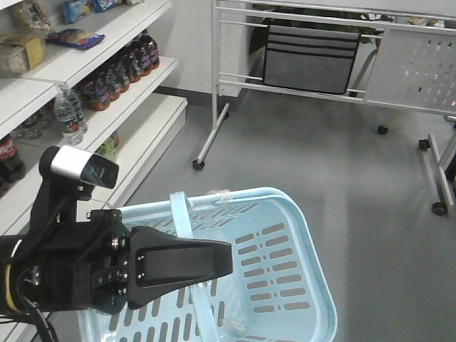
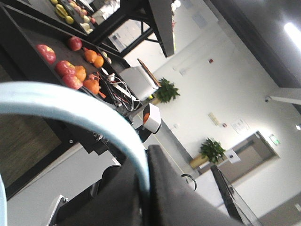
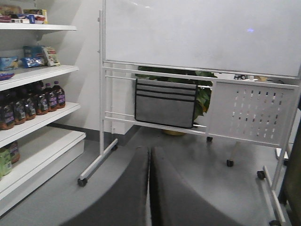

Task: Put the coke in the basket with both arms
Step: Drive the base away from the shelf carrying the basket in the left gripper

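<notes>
— While the left tool (image 1: 225, 260) is pinching the handle (image 2: 70, 106) of the basket (image 1: 251, 194), presumably for steadying it, where is the coke (image 1: 7, 154) sitting?
— It is standing on the shelf (image 1: 146, 82), well apart; the right tool (image 3: 149, 188) is hovering pressed together, empty, seemingly free for fetching it.

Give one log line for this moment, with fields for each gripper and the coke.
left gripper: shut on basket handle | right gripper: shut, empty | coke: on shelf
</notes>
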`<state>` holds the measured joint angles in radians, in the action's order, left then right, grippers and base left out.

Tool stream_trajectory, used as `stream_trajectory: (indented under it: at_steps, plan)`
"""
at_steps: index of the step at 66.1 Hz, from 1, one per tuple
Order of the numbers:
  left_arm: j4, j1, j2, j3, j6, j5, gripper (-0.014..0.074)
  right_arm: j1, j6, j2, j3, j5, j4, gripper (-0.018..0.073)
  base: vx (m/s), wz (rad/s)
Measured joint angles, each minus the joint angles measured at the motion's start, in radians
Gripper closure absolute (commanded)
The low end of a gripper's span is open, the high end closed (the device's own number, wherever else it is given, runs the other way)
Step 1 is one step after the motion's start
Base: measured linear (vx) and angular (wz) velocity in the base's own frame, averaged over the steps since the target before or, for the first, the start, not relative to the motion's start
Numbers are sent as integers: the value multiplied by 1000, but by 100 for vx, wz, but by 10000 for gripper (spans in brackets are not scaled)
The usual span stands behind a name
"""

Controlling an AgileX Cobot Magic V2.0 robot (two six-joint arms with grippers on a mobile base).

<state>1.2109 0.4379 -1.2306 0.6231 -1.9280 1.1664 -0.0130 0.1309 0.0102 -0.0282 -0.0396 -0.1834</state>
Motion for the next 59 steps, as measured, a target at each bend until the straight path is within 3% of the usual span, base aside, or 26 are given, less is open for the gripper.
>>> stream_trajectory:
  at_steps: [59]
  plan:
    - [0, 0, 0, 0, 0, 0, 603, 0, 0, 0, 0, 0, 0, 564, 13, -33]
